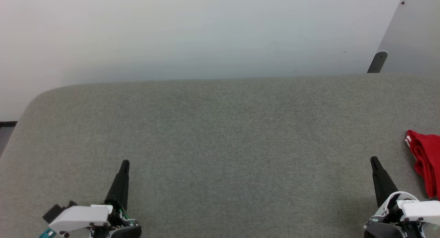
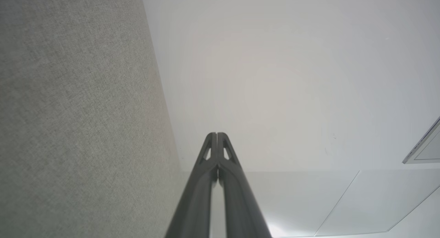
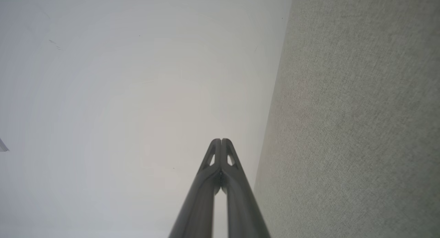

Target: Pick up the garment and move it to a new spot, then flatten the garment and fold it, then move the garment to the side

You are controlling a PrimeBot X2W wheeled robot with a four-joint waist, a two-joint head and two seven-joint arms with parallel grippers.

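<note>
Low at the near edge of the grey surface (image 1: 220, 145), the left end effector (image 1: 124, 164) and right end effector (image 1: 374, 161) rest pinched closed and empty, seemingly parked. Just beyond the right one, the garment (image 1: 424, 159) lies bunched at the far right, apparently set aside or not yet picked up.

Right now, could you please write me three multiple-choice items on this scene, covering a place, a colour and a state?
1. Where does the garment lie on the grey surface?
A. far right edge
B. middle
C. far left

2. What is its main colour?
A. blue
B. red
C. green

3. How are the left gripper and right gripper?
A. both shut, empty
B. both open
C. one holding cloth

Answers: 1 A, it sits bunched at the head view's right border. 2 B, red with a bit of white trim. 3 A, wrist views show fingers pressed together.
</note>
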